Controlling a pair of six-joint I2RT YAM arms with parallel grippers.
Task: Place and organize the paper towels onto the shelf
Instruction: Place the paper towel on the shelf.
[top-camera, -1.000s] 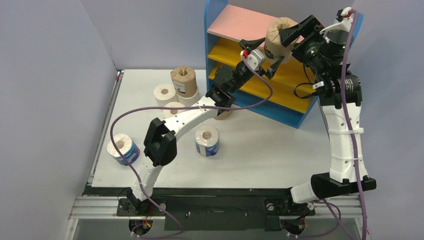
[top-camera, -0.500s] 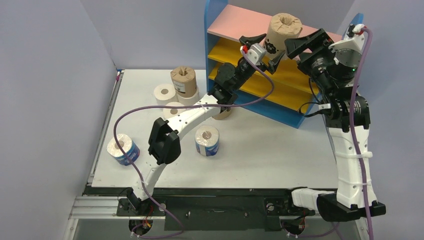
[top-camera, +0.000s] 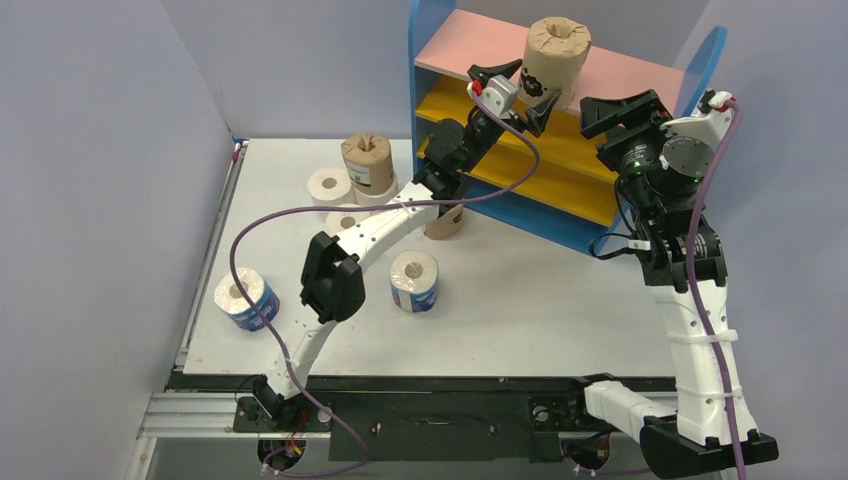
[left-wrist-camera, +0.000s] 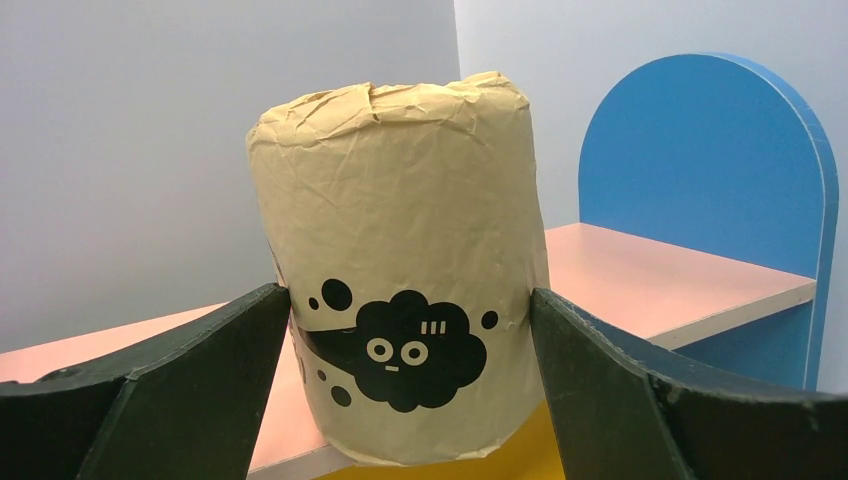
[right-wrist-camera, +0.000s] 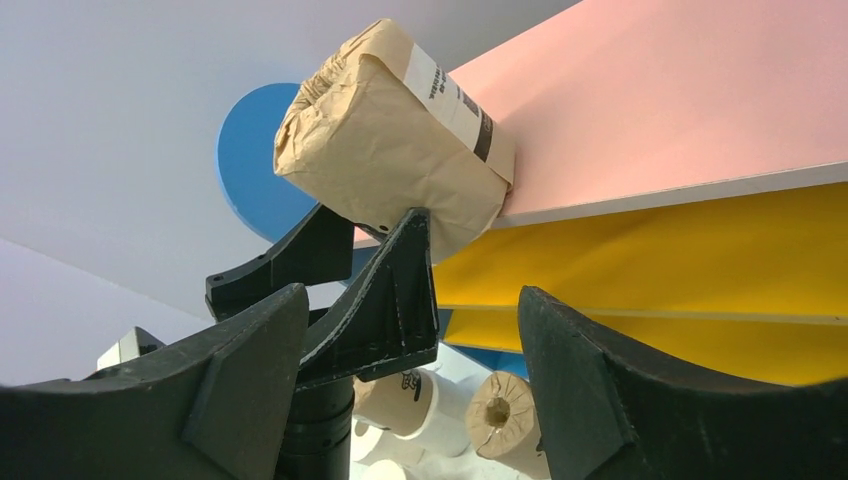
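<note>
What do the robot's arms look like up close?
Both arms, the left arm and right arm, are white segments joined by chunky black joints. A purple cable loops along each. Each ends in two black, wedge-shaped jaws.

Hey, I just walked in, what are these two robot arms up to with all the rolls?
They're stocking the shelf. The left hand is closed around a brown-wrapped roll standing at the front edge of the pink top board. The right hand hangs open and empty just beside it. The other rolls sit on the table.
</note>
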